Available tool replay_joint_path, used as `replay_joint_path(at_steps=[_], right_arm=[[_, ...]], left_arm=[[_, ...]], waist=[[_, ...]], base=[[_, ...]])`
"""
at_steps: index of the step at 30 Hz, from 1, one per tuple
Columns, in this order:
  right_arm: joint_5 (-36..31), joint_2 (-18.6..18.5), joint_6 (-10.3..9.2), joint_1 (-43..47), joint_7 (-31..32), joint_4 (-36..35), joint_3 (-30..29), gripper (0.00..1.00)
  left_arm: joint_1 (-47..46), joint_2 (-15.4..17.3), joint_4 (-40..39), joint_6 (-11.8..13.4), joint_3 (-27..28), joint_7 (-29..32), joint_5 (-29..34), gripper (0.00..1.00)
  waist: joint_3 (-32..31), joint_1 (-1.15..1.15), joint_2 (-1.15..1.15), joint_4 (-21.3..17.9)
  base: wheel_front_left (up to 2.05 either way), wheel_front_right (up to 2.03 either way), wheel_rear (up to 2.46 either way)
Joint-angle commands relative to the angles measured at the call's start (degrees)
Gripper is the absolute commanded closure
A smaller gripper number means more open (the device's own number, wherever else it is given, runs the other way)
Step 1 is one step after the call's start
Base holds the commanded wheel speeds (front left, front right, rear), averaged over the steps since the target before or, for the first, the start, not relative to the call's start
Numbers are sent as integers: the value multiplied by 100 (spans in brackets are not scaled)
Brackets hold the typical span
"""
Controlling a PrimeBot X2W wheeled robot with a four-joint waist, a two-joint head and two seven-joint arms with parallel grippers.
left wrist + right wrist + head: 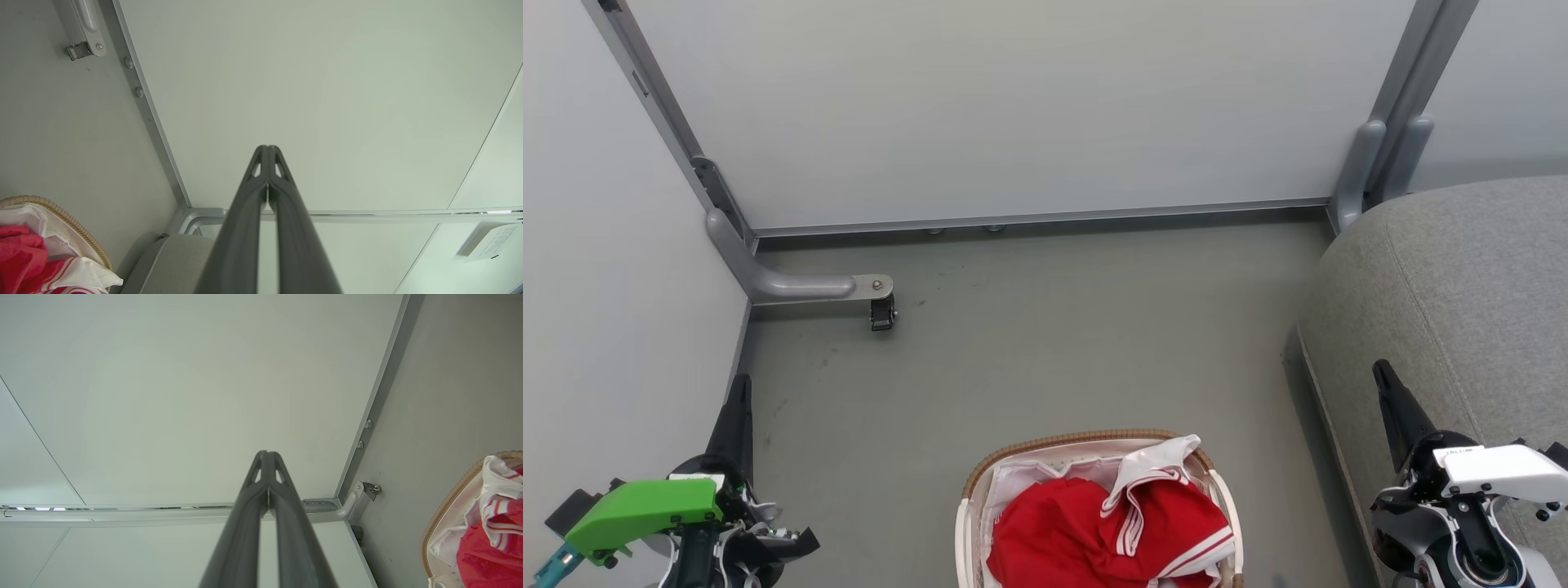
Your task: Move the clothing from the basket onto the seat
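Observation:
Red clothing with white stripes is piled in the cream basket, which stands on the floor at the bottom centre of the head view. The grey seat fills the right side. My left gripper is shut at the lower left, well left of the basket. My right gripper is shut at the lower right, over the seat's front edge. In the left wrist view the shut gripper points at a wall panel, with the basket, clothing and seat at the lower left. The right wrist view shows its shut gripper, the basket and the clothing.
Pale partition panels close off the back and left. A grey metal foot with a caster juts onto the floor at the left. Bare grey floor lies between basket and panels.

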Motion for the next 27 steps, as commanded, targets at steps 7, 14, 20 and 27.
replay_joint_path(at_steps=[7,14,20,27], right_arm=[[-16,-12,-4,48,4,3,-8,100],[-28,38,0,36,-20,101,29,0],[-204,-54,0,-5,-204,26,154,0],[-774,-228,0,-143,-433,50,334,0]], left_arm=[[61,1,-5,-24,6,-1,17,100],[23,-32,166,6,-20,-48,7,0],[-13,18,223,4,-125,-233,208,0],[-99,56,283,2,-173,-432,1011,0]], waist=[[0,0,15,0],[4,0,0,1],[22,0,1,6],[72,0,2,10]], base=[[0,0,0],[0,0,0],[0,0,0],[0,0,0]])
